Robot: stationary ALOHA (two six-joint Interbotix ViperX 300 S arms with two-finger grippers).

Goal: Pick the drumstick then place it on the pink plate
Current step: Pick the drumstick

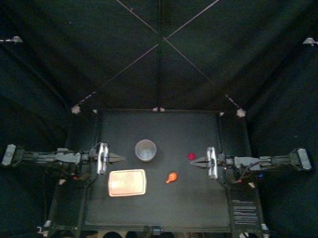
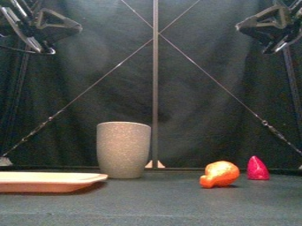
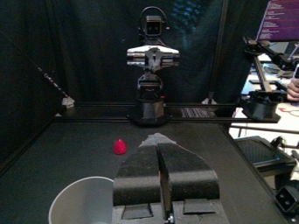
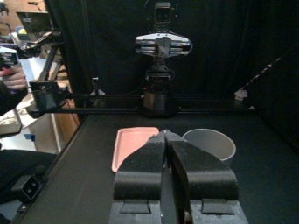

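While both arms hang at the table's sides, the pink plate (image 1: 125, 183) lies flat nearest the front edge, left of centre. The orange drumstick (image 1: 172, 177) lies on the table just right of the plate, apart from it and not on it. The front view shows it on its side, right of centre, fat end to the right. Neither gripper touches it.

A bit farther back, the left gripper (image 3: 163, 147) is at the left side, high above the table. Its jaws are pressed together and grip no object. The right gripper (image 4: 173, 138) is opposite it at the right side, also high, with its jaws likewise together and holding no object. Both point toward the middle, well apart from each other and from the drumstick.

Past the drumstick and a little to its right stands a small pink pointed toy (image 2: 256, 168). It is upright, on the right gripper's side of the table, and apart from the drumstick. Farthest back, the grey cup (image 2: 123, 149) stands upright near centre, behind the plate's right end. Its open top faces up and it touches neither the plate nor the toys.
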